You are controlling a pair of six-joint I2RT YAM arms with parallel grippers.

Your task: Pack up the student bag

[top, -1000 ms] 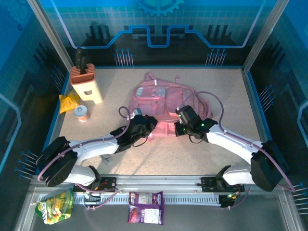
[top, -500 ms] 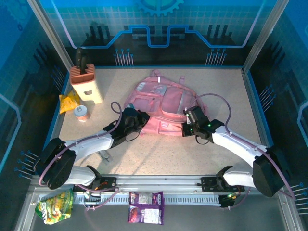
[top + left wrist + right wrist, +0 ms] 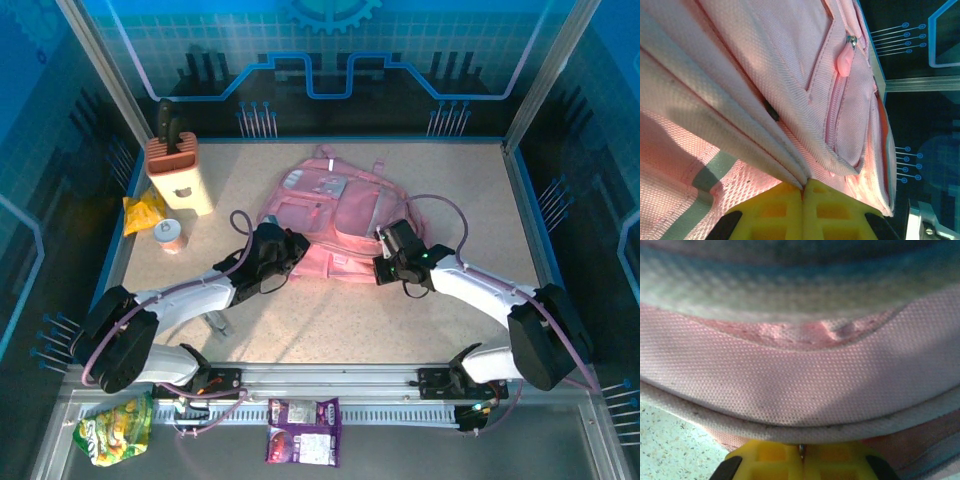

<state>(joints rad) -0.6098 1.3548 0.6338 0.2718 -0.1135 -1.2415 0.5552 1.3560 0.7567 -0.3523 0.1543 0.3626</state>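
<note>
pink student bag (image 3: pixel 335 215) flat on tabletop (image 3: pixel 300 330), centre toward far side; left arm stretched low from near-left, left gripper (image 3: pixel 296 252) at bag's near-left edge, jaws clamped on pink hem; right arm reaching in from near-right, elbow bent, right gripper (image 3: pixel 382 266) at near-right edge, jaws pinching small metal zip pull

Matt woven-cloth student bag (image 3: pixel 335 222)

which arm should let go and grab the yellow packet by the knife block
Left. The left claw pinches the student bag at its left edge, on the yellow packet's side; the right claw pinches the opposite edge, farther away.
</note>
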